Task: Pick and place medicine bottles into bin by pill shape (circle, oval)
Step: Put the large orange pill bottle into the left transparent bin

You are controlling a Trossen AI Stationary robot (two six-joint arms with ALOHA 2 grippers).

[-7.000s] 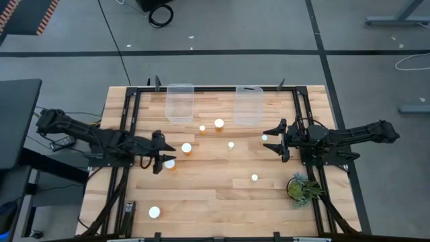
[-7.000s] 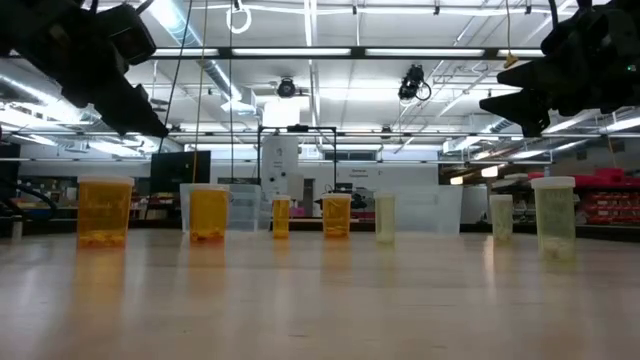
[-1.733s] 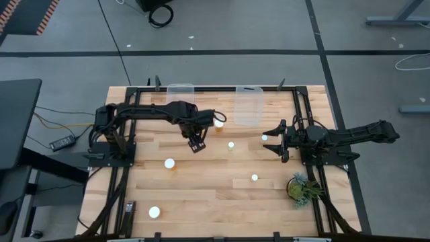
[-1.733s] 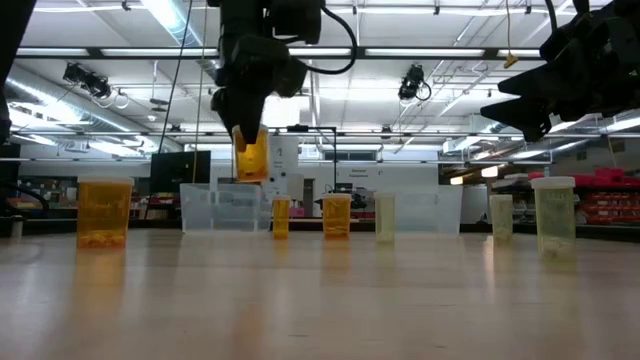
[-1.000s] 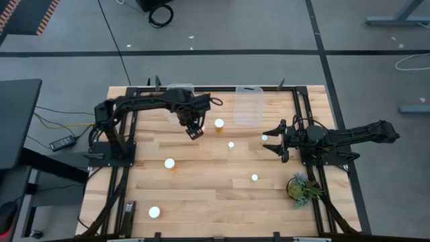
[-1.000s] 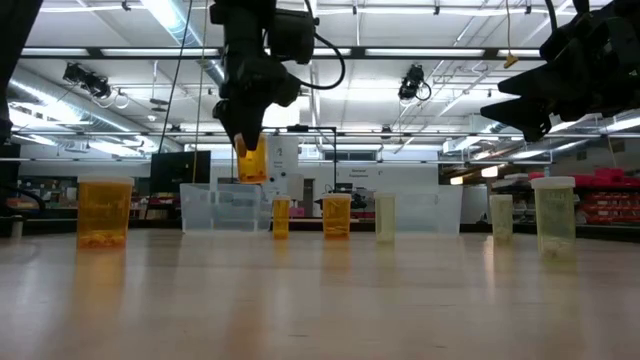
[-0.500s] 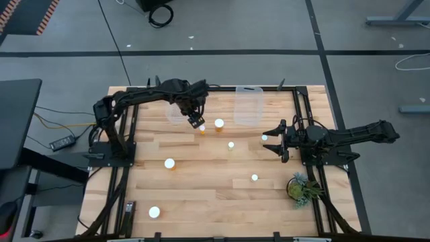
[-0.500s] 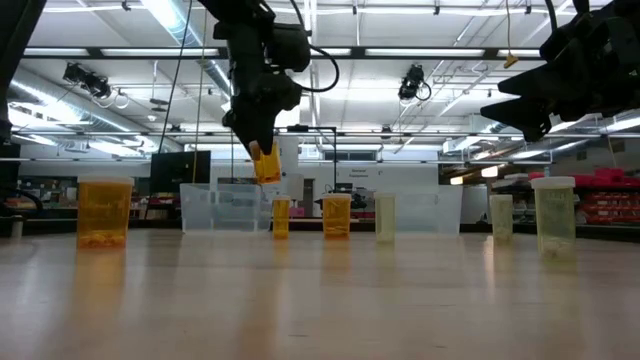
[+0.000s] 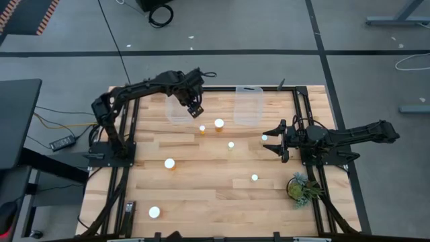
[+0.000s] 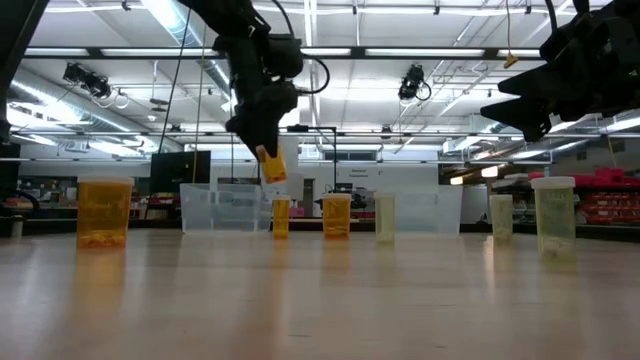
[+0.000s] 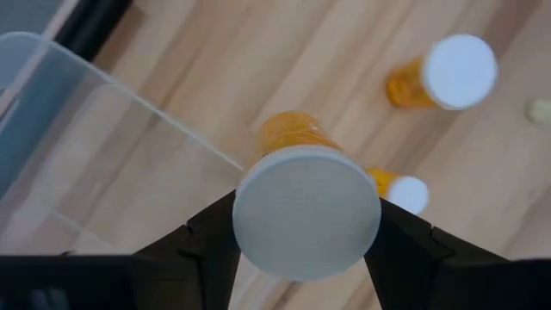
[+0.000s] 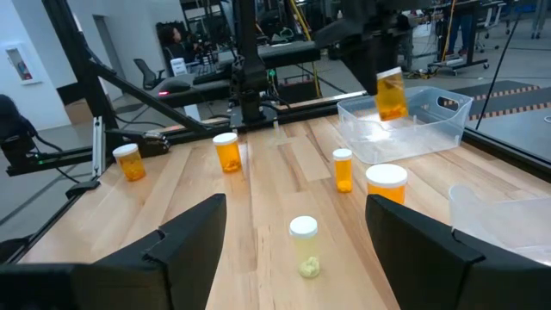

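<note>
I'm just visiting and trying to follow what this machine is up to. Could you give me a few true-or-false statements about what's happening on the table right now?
1. The left gripper is holding a medicine bottle in the air. True.
2. That bottle hangs by the edge of the left clear tub. True.
3. The right gripper is also carrying a bottle. False: its fingers are open and empty, and it waits at the table's right side.
4. Both clear tubs are already full of bottles. False: the left clear tub and the right clear tub look empty.
5. A small green plant sits near the right arm's base. True.
</note>
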